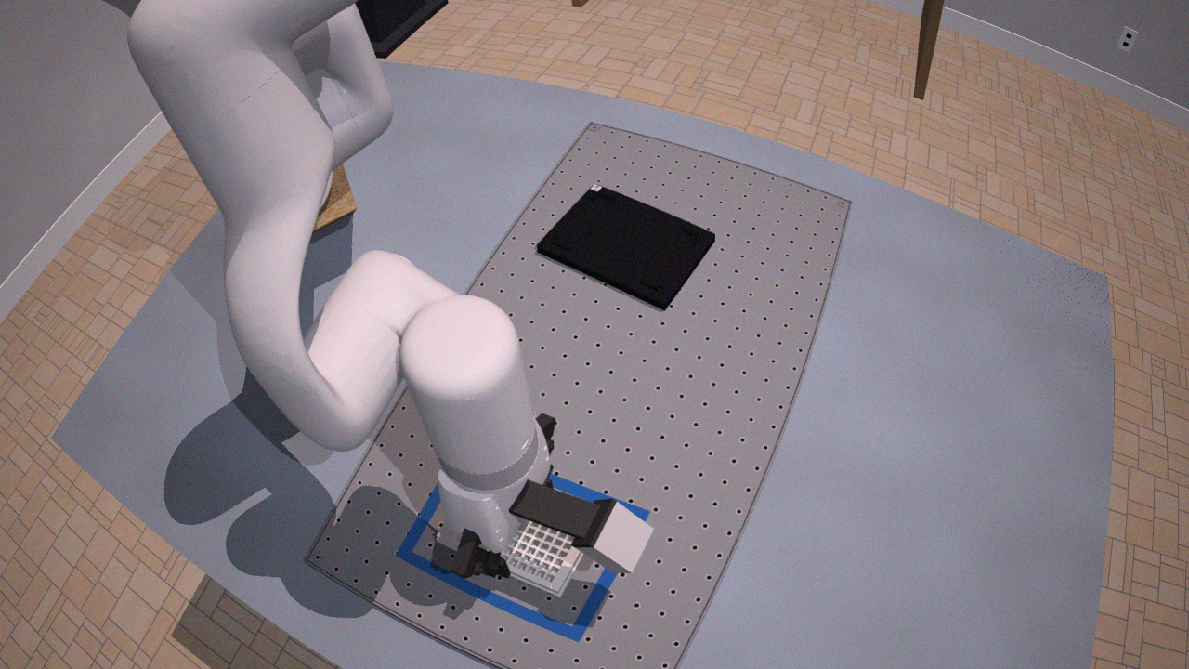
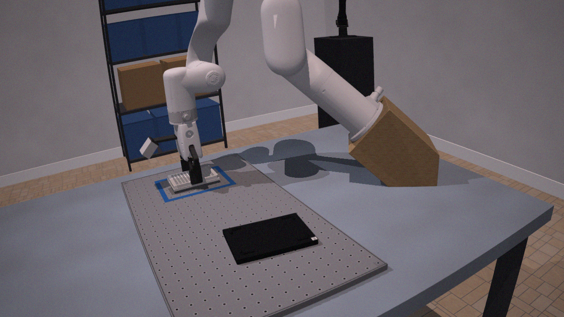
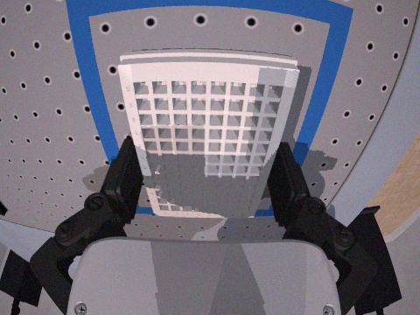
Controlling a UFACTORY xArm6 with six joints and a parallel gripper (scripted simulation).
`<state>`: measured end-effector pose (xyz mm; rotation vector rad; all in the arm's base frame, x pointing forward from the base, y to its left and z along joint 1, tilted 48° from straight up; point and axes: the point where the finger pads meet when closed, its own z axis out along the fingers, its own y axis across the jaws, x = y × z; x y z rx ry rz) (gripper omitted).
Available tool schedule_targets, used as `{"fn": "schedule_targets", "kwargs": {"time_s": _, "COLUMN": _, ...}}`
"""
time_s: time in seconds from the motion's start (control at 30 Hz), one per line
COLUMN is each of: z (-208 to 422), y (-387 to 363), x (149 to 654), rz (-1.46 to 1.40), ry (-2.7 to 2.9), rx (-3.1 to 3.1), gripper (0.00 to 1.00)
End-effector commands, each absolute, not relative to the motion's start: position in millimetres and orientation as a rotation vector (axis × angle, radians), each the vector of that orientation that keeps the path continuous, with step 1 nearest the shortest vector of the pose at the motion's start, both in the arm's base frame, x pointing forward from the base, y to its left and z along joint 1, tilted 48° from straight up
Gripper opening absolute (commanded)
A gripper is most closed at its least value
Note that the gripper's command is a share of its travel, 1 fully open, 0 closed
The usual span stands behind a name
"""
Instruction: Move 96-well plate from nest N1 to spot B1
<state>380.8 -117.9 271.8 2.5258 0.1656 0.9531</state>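
The white 96-well plate [image 1: 542, 556] sits low inside the blue taped outline B1 at the near end of the perforated deck. It also shows in the exterior view [image 2: 191, 179] and in the wrist view [image 3: 206, 125], right way up, with its long sides along the outline's long sides. My gripper [image 3: 206, 157] is shut on the plate, one black finger on each long side. I cannot tell whether the plate's base touches the deck. The black plate nest N1 [image 1: 625, 242] lies empty at the deck's far end.
The grey perforated deck [image 1: 607, 390] lies on a blue-grey table. The arm's brown base block [image 2: 394, 145] stands at the table's far side. A shelf rack with blue and brown boxes [image 2: 157, 75] stands behind the table.
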Motion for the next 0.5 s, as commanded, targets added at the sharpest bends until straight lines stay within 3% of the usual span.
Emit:
{"fn": "schedule_targets", "kwargs": {"time_s": 0.0, "z": 272.7, "y": -118.1, "x": 381.6, "rz": 0.956, "ry": 0.166, "rx": 2.524, "gripper": 0.0}}
{"fn": "schedule_targets", "kwargs": {"time_s": 0.47, "z": 271.2, "y": -118.8, "x": 383.0, "rz": 0.956, "ry": 0.166, "rx": 2.524, "gripper": 0.0}}
